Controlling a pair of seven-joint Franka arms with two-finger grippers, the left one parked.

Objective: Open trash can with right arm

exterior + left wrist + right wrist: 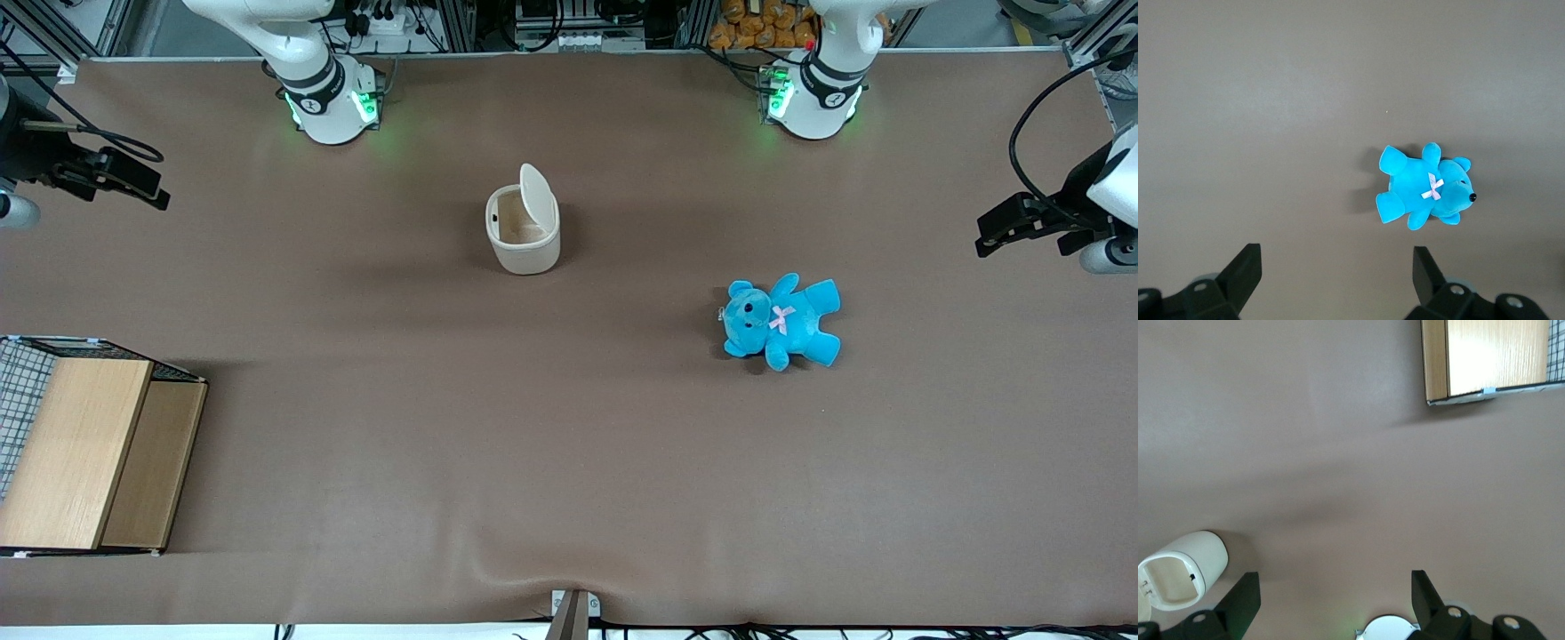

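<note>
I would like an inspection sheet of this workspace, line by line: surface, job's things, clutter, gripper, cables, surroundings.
Surface: brown table cover, slight ripple at the edge nearest the front camera.
Job's things: trash can upright, lid flipped up, tan inside showing.
Clutter: blue teddy lying toward the parked arm's end; wooden box with wire mesh toward the working arm's end.
Gripper: right gripper open, empty, raised well off the trash can.
Cables: black cables at the table's edges.
Surroundings: aluminium frame, equipment.

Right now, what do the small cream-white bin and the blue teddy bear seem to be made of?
The small cream-white bin, lid flipped up, looks like smooth moulded plastic: even surface, rounded edges, tan inside. The blue teddy bear looks like soft plush fabric, with a pink ribbon bow. The right arm's black gripper, open, hangs above the table at the working arm's end, apart from both.
</note>
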